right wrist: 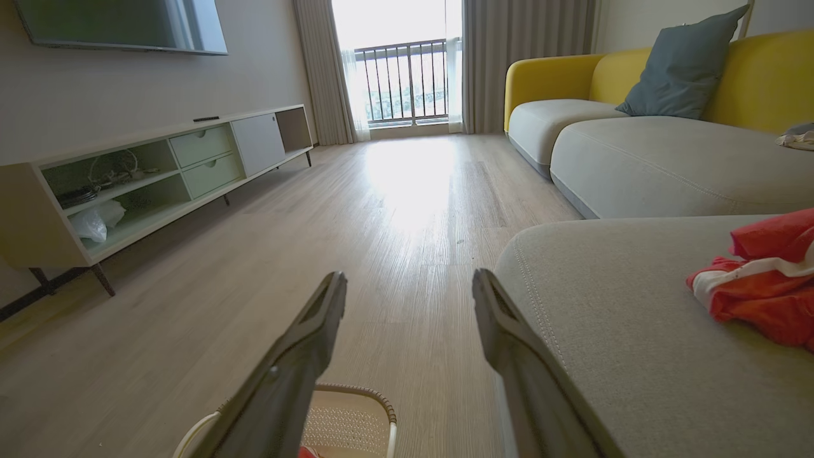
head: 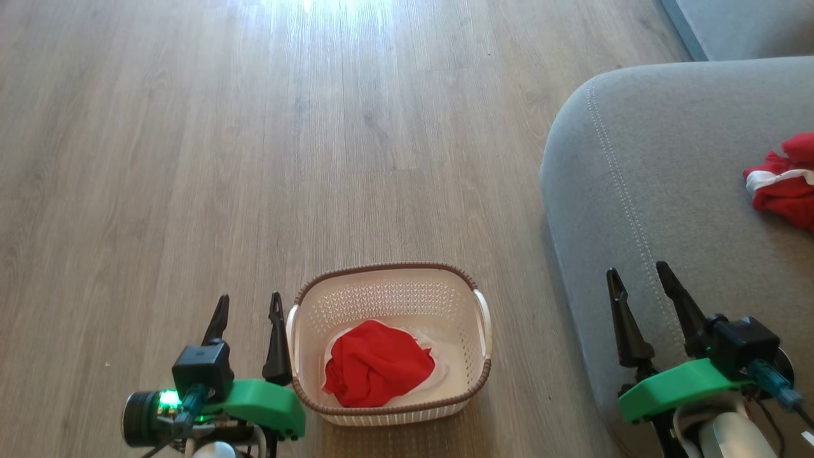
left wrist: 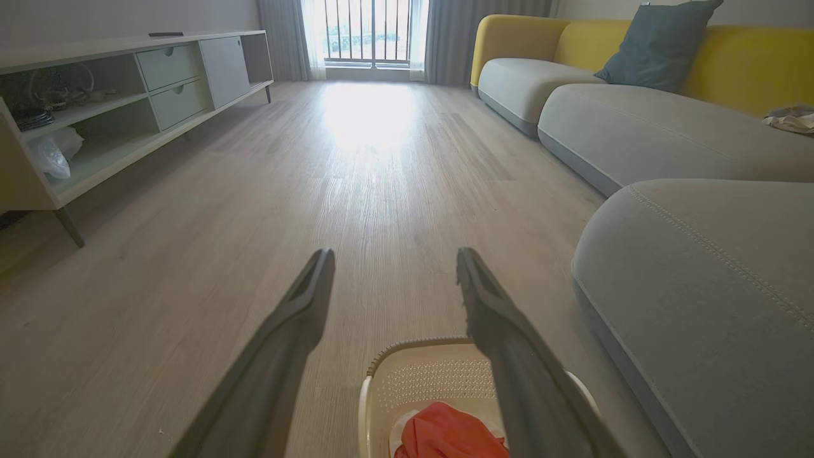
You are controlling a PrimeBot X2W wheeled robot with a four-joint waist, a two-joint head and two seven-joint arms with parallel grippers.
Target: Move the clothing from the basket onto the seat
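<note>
L pincer & R pincer both released, empty. One red garment in basket, other garment on seat.

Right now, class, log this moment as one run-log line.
one red garment: on seat | other red garment: in basket | left claw: open, empty | right claw: open, empty

Wood-plank floor had a glare patch by the balcony railing, with grey curtains either side. Low cabinet stood under a wall TV, plastic bag on its open shelf. Blue-grey pillow leaned on the yellow backrest. Pale crumpled cloth lay just below it.
</note>
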